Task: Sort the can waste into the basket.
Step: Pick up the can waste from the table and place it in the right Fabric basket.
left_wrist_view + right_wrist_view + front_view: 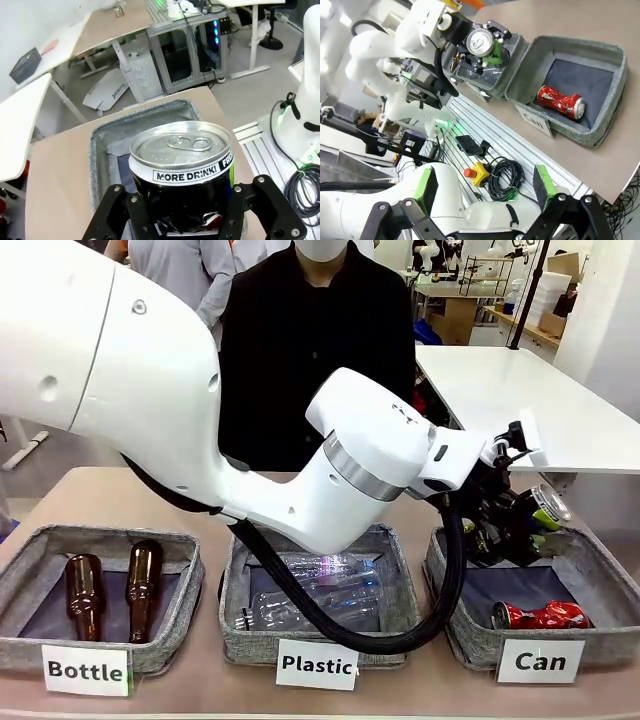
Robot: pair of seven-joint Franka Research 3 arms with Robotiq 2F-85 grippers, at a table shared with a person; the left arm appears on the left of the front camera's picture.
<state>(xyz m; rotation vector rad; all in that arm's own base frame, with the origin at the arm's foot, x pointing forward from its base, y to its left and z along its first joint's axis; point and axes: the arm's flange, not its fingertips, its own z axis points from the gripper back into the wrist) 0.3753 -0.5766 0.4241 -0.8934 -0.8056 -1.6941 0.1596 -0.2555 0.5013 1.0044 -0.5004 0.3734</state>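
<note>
A black can (545,505) with a silver top hangs tilted over the back of the grey basket (610,550) labelled "Can". My left gripper (510,525) is shut on it. In the left wrist view the black can (182,160) sits between the two black fingers of the left gripper (182,200), above the basket (100,150). A dented red can (540,616) lies inside the basket near its front. The right wrist view shows my right gripper (486,184) open and empty, well away from the basket (530,55), the red can (560,101) and the black can (481,41).
The "Plastic" basket (395,570) in the middle holds clear bottles (320,590). The "Bottle" basket (30,540) at the left holds two brown bottles (85,595). A person in black (310,350) stands at the far side. A white table (520,390) lies behind on the right.
</note>
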